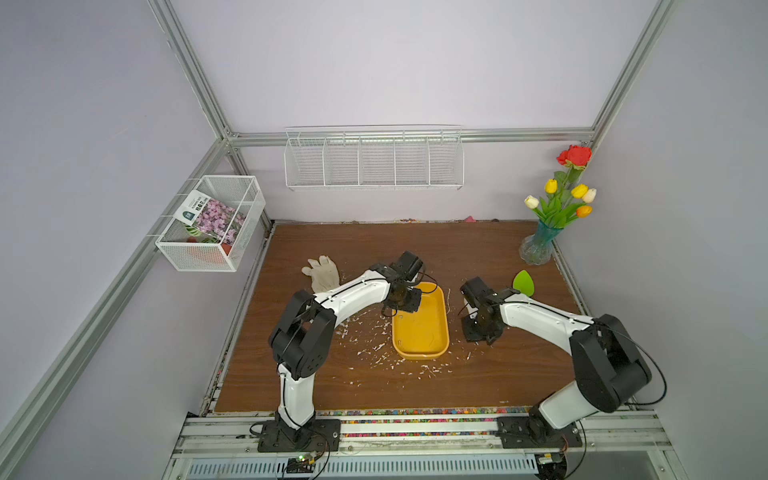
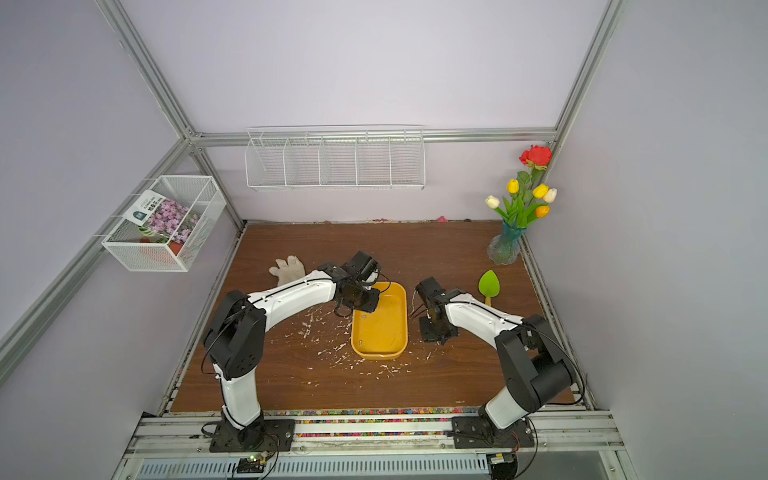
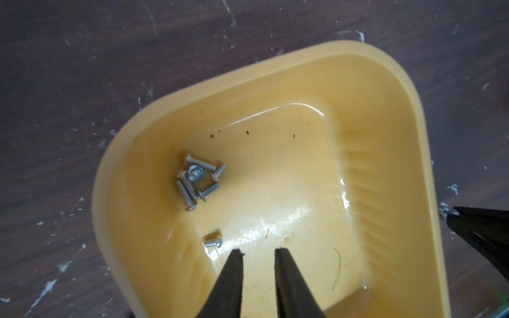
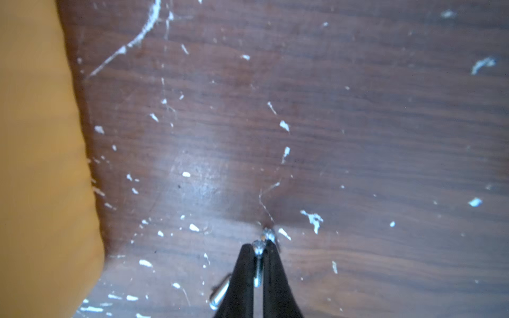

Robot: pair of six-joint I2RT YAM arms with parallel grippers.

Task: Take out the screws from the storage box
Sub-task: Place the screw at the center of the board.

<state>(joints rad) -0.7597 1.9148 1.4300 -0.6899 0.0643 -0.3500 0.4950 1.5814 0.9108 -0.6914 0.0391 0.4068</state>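
Robot lab cell, aluminium frame [image 1: 519, 135], bare lilac walls [image 1: 395, 62], wooden bench [image 1: 415, 249], two arms [image 1: 353, 293] bolted to rail [image 1: 415, 430], wire baskets [image 1: 374, 166].

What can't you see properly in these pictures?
Screws: too small to count in both top views; the left arm covers part of the storage box.
Right wrist view: storage box blurred and cut off by the edge; held screw partly hidden between the right end effector's fingers.
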